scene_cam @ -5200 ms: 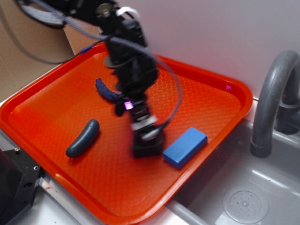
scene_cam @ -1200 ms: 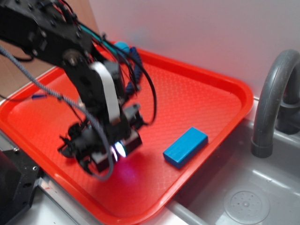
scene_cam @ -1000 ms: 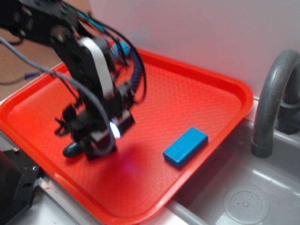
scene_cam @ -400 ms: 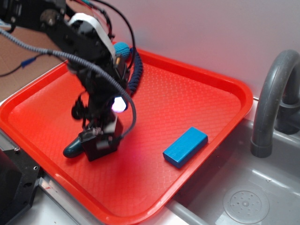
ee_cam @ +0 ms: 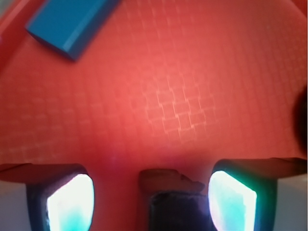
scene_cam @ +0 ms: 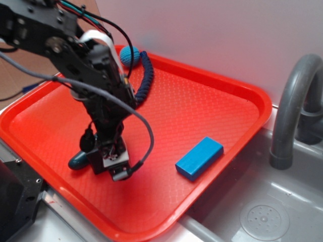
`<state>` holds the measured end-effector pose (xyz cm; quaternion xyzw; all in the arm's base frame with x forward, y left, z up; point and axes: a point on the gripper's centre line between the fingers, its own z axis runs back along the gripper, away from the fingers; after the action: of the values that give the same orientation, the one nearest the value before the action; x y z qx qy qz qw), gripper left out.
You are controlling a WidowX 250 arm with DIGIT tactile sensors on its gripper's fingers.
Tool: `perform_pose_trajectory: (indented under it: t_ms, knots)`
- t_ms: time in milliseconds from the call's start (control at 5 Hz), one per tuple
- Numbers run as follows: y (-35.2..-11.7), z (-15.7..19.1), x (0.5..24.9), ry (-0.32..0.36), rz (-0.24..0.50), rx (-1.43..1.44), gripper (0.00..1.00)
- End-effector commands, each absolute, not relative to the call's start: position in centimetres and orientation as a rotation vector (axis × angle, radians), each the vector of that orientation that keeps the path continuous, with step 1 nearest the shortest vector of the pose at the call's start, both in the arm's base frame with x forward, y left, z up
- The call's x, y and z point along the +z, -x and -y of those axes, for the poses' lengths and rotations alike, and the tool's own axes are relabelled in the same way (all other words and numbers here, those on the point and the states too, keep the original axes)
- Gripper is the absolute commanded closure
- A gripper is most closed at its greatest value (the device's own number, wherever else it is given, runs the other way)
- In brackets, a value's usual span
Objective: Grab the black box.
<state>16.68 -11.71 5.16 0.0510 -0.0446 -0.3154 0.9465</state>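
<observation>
Nearest us, at the front-left of the orange tray [scene_cam: 222, 80], the gripper [scene_cam: 115, 169] was down low, and the black box [scene_cam: 95, 160] sat right at its tip, just beside the grey-blue sausage toy [scene_cam: 76, 161]. The jaws were spread. In the wrist view one lit finger [ee_cam: 72, 202] stood well clear of the other, and a dark shape, probably the box, lay between them touching neither.

We judged the grip not yet made. To do it well, we'd have centred that shape in the gap, gone down until the pads sat level with its sides, and then closed slowly. The surface looked dull with squarish edges, but it could still have squirted out of an off-centre pinch. We'd also have kept the sausage toy out of the closing path.

Farther off, the blue block [scene_cam: 199, 158] lay well apart toward the sink [scene_cam: 262, 217], with a teal ball [scene_cam: 129, 55] at the back rim.

Only the wrist view showed the gap between the jaws, while the outside view hid it behind the arm. Only the outside view showed the sausage toy beside the box.
</observation>
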Motion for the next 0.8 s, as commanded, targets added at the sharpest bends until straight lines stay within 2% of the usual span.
perform_pose_trajectory:
  t_ms: [0, 200, 400, 600]
  knots:
    - [-14.9, 11.8, 3.1, -0.115, 0.000, -0.627, 0.00]
    - [-14.3, 11.7, 3.5, -0.061, -0.001, -0.661, 1.00]
    - [-14.2, 11.2, 5.0, 0.015, 0.031, -0.718, 1.00]
    - [-16.0, 10.9, 8.7, 0.084, 0.130, -0.813, 1.00]
